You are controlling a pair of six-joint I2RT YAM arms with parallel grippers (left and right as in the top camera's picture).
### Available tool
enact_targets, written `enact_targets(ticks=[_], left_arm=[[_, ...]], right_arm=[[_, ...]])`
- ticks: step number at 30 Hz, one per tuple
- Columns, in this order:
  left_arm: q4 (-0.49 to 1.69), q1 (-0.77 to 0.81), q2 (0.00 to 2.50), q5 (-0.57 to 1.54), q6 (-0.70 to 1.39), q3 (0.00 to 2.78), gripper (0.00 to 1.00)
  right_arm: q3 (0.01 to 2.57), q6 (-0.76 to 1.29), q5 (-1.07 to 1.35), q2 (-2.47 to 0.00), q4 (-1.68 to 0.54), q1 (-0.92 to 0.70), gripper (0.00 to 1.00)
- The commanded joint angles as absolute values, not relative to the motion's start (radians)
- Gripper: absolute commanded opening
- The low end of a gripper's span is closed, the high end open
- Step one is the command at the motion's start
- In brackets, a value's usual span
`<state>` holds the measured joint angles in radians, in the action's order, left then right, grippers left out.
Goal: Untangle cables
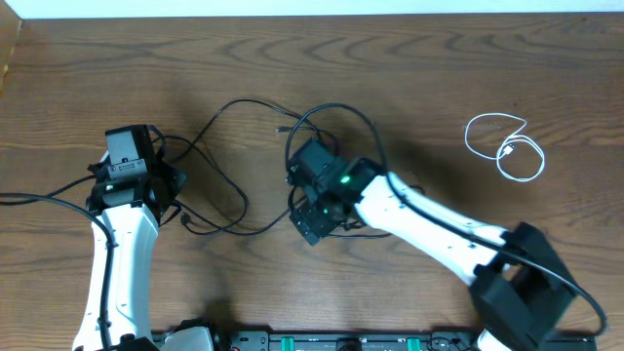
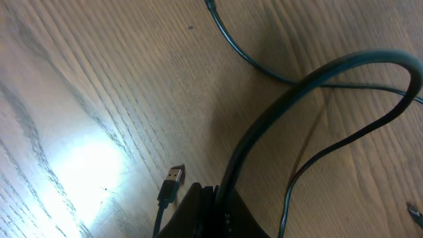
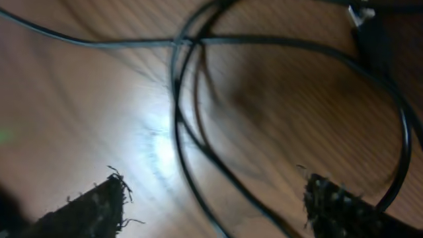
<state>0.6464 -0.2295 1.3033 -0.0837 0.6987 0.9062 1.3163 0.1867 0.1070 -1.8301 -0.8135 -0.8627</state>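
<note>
A: Layout?

B: Wooden bench (image 1: 390, 58). Right arm (image 1: 429, 219) reaches in from lower right to frame centre, left arm (image 1: 122, 253) comes up the left side. The black cables (image 1: 331, 107) are strung across the middle between the two wrists. The white cable (image 1: 502, 146) is coiled on its own at upper right, well apart.

A: Fingers?

B: Right gripper (image 3: 215, 198) has its fingers spread wide and nothing in them. Can't tell on the left gripper (image 2: 205, 208): its view only shows a dark mass at the bottom edge, with a thick cord arcing off to the right.

A: What does the next move hinge on?

B: In the right wrist view, the loops sit just ahead of the open fingers. Strands run roughly top to bottom through the gap, and they cross at upper centre-left (image 3: 178, 43). The right arm looks nearer that crossing. The left sits by a loose USB plug (image 2: 173, 177) at lower centre of its view.

A: So right takes the loop?

B: My guess, yes.
</note>
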Motion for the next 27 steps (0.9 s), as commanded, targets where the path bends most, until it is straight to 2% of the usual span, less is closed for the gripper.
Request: enact_targets(ticks=[1,2,3,4,12,20,27], left_arm=[[0.647,-0.236,1.302,-0.093,0.682,0.9,0.08],[0.647,-0.236,1.302,-0.093,0.682,0.9,0.08],[0.647,-0.236,1.302,-0.093,0.682,0.9,0.08],[0.647,-0.236,1.302,-0.093,0.682,0.9,0.08],[0.646,-0.236,1.302,-0.093,0.682,0.9,0.08],[0.646,-0.236,1.302,-0.093,0.682,0.9,0.08],[0.646,-0.236,1.302,-0.093,0.682,0.9,0.08]], right_arm=[[1.33,0.158,-0.01,-1.886,-0.816,-0.879,0.72],[1.33,0.159,-0.009,-1.901,-0.815,-0.879,0.45],[1.33,0.159,-0.01,-1.908,-0.816,-0.879,0.06],[1.33,0.159,-0.009,-1.911,-0.818,-0.878,0.01],[1.442,0.248,0.05,-1.838,-0.827,-0.865,0.01],[1.591,0.36,0.469,-1.735,-0.826,-0.782,0.01],[1.597,0.377,0.529,-1.707,-0.817,-0.691,0.01]])
